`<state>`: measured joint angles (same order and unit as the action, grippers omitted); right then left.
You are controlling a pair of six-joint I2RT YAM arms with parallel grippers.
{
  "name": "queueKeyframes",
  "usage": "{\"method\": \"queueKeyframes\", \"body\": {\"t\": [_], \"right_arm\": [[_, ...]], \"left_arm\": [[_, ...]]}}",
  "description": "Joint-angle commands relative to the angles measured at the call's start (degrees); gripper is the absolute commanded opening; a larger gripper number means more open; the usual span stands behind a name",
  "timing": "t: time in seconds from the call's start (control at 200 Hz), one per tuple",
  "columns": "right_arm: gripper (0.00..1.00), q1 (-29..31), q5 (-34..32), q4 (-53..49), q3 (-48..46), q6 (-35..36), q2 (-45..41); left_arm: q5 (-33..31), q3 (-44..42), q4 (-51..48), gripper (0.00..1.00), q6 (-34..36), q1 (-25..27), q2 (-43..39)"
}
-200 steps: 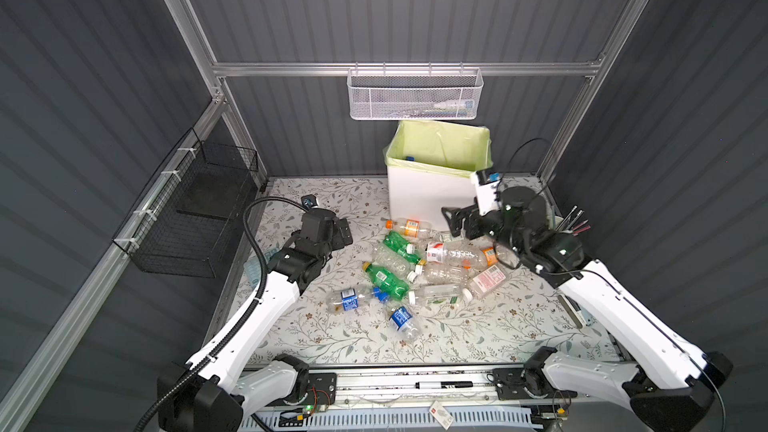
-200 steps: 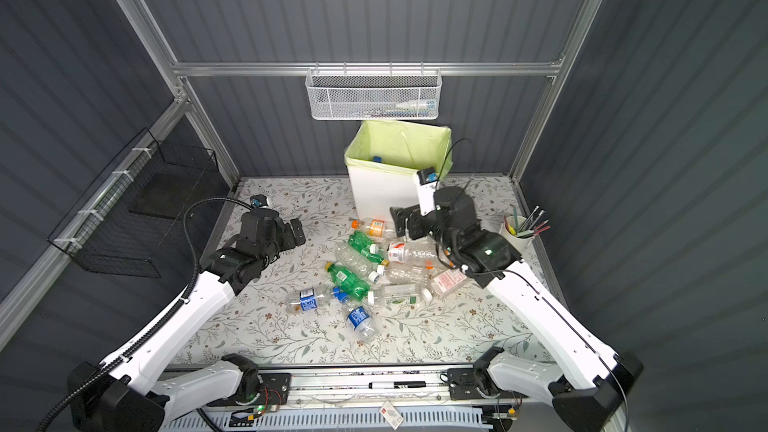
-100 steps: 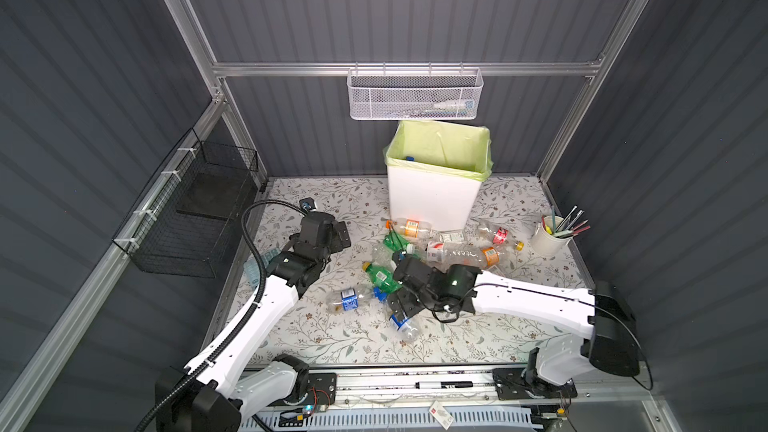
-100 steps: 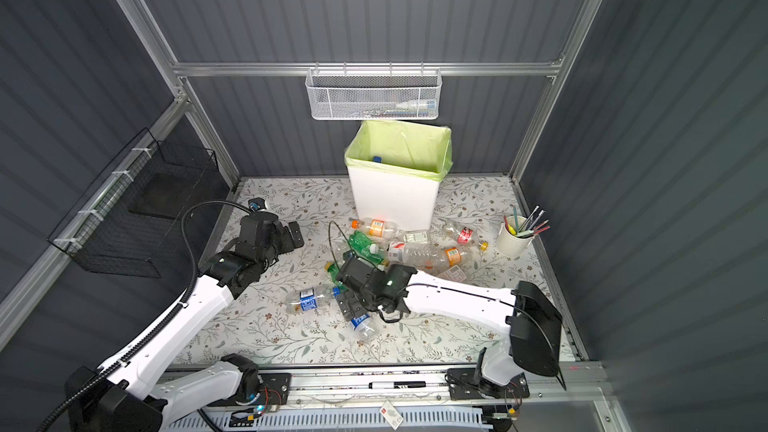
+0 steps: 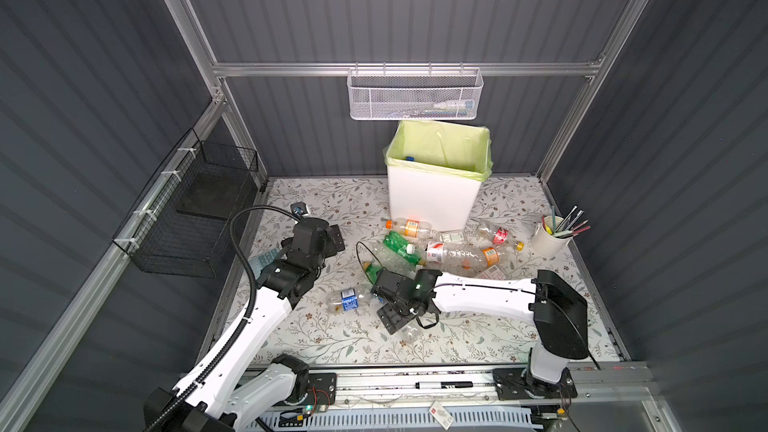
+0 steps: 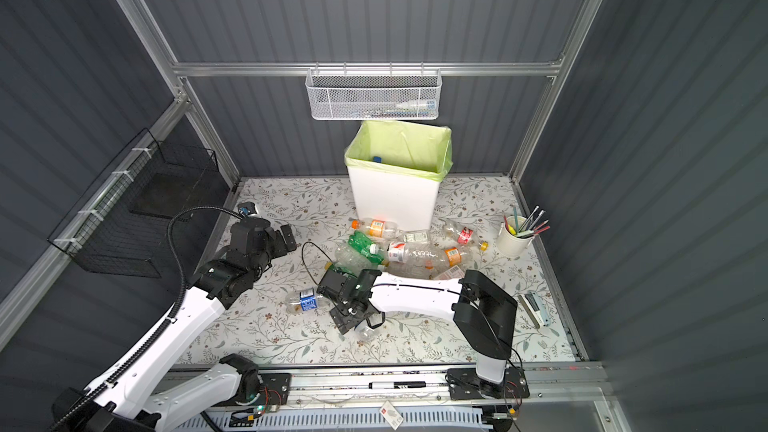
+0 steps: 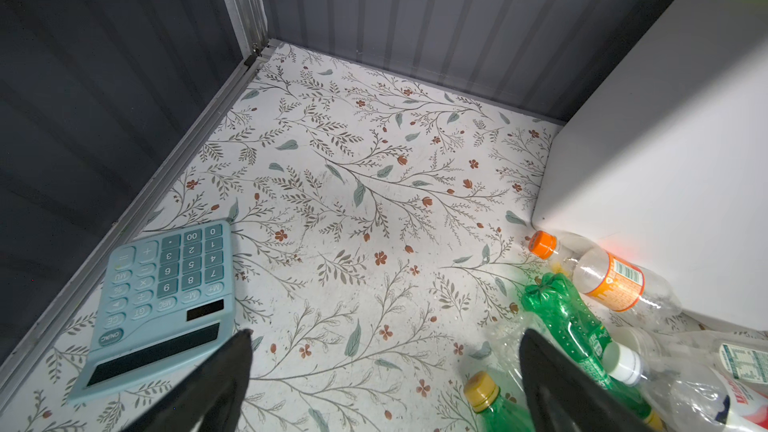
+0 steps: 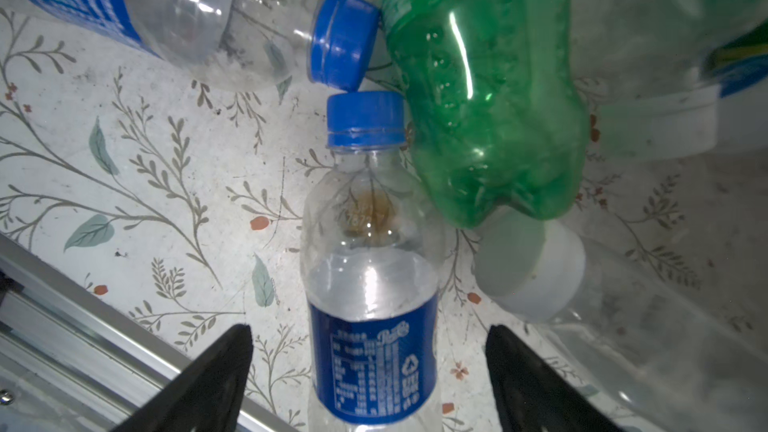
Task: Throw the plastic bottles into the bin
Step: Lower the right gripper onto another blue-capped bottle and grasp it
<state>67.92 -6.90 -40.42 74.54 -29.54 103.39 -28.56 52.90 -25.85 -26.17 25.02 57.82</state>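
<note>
Within the right claw [image 8: 370,331] lies a blue-labelled bottle [image 8: 370,280].

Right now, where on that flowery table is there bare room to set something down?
Bare: the far left corner between calculator, back wall and bin; also the near strip along the front rail. Crowded: the bottles clustered before the bin.

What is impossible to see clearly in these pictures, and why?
- Inside of the tall white plastic bin: both top views, its front wall hides all but one blue cap.
- Base of the clear blue-labelled bottle: right wrist view, cut by the edge; top views, right gripper covers its label.
- Contents of the white mesh basket: top views, too small behind the mesh.
</note>
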Motion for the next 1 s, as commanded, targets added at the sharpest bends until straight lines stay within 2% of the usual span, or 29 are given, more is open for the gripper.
{"method": "queueKeyframes", "body": {"t": [0.0,0.095,0.335,0.705,0.9,0.995], "right_arm": [[0.84,-0.08,1.11,-2.4,1.88,1.5,2.69],[0.8,-0.16,1.34,-3.29,2.74,2.67,4.28],[0.78,-0.77,4.42,-3.39,2.63,3.4,6.0],[0.53,-0.99,4.9,-2.42,1.73,2.82,3.4],[0.52,-1.07,3.44,-1.72,1.1,2.98,-1.53],[0.53,-1.29,0.35,-1.65,1.34,4.35,-5.84]], "left_arm": [[-1.42,-0.56,-2.07,1.0,0.18,-0.45,-1.31],[-1.58,-0.66,-2.25,1.0,0.23,-0.41,-1.75],[-2.12,-0.68,-2.89,1.0,0.23,-0.42,-2.36],[-1.94,-0.65,-3.16,1.0,-0.31,-0.41,-2.12],[-1.77,-0.85,-3.22,1.0,-0.62,-0.41,-2.19],[-1.51,-0.87,-3.06,1.0,-0.74,-0.41,-2.02]]}}
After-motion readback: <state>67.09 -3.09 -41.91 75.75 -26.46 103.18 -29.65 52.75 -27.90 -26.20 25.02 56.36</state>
